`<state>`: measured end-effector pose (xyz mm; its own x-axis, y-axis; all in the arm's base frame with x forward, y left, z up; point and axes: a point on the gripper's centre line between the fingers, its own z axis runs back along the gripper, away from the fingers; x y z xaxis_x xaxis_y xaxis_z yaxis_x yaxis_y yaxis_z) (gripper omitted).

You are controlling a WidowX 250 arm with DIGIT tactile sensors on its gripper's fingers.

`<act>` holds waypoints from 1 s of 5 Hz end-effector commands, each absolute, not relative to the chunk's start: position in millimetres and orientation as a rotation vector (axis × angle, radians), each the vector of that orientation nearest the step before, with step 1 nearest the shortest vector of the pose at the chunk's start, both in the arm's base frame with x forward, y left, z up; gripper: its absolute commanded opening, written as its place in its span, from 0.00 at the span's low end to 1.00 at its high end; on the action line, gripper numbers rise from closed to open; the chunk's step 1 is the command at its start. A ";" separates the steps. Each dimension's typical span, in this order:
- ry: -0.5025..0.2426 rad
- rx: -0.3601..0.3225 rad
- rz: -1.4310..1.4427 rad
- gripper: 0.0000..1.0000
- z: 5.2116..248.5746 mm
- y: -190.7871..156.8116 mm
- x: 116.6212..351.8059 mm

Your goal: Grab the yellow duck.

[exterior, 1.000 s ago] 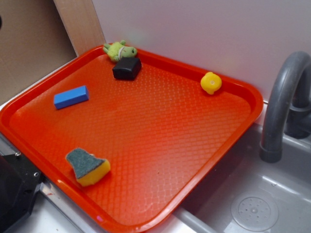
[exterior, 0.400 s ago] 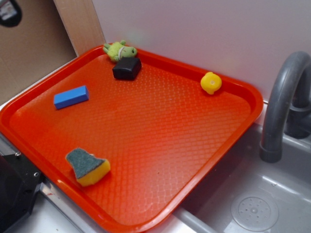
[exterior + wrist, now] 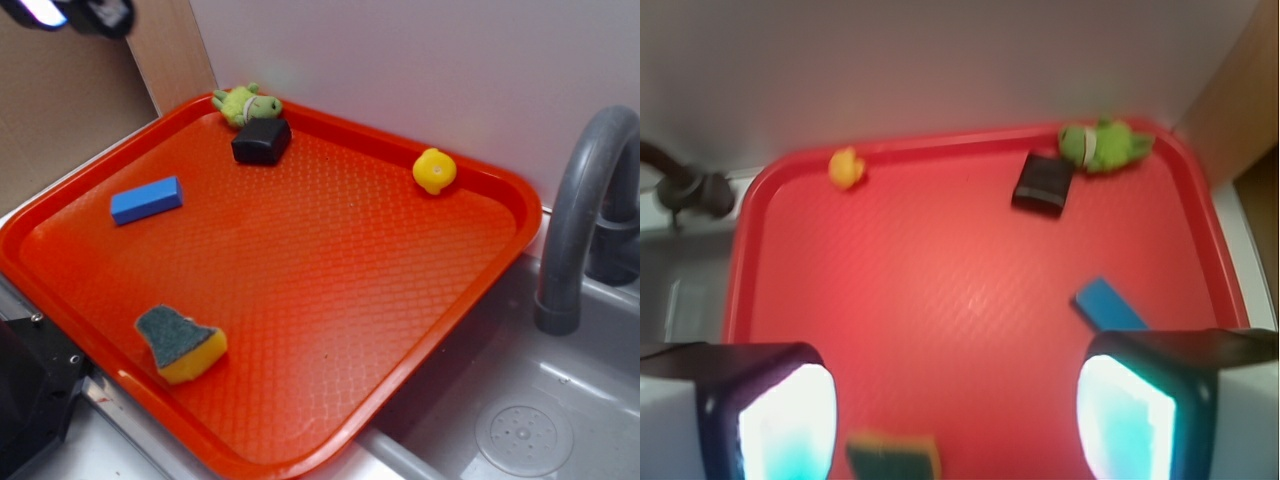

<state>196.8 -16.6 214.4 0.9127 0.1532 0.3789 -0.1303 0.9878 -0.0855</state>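
Observation:
The yellow duck (image 3: 435, 171) is a small glossy round toy with an orange mark, resting near the far right rim of the red tray (image 3: 300, 290). In the wrist view the yellow duck (image 3: 846, 167) lies at the tray's far left. My gripper (image 3: 75, 14) shows only at the top left corner of the exterior view, high above and far from the duck. In the wrist view my gripper (image 3: 955, 420) is open, its two fingers wide apart with nothing between them.
On the tray lie a black block (image 3: 262, 141), a green plush toy (image 3: 246, 103), a blue block (image 3: 147, 199) and a yellow sponge with green top (image 3: 180, 344). A grey faucet (image 3: 585, 215) and sink (image 3: 520, 420) stand to the right. A white wall runs behind.
My gripper has moved further into the top left corner of the exterior view. Nothing on the tray has moved.

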 end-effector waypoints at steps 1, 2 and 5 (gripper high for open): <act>-0.509 -0.044 0.138 1.00 187.0 -34.0 250.4; -0.527 -0.042 0.138 1.00 169.2 -40.7 270.0; -0.578 -0.077 0.132 1.00 113.7 -75.1 342.2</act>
<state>333.3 -67.6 89.9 0.8614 0.1545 0.4838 -0.1259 0.9878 -0.0913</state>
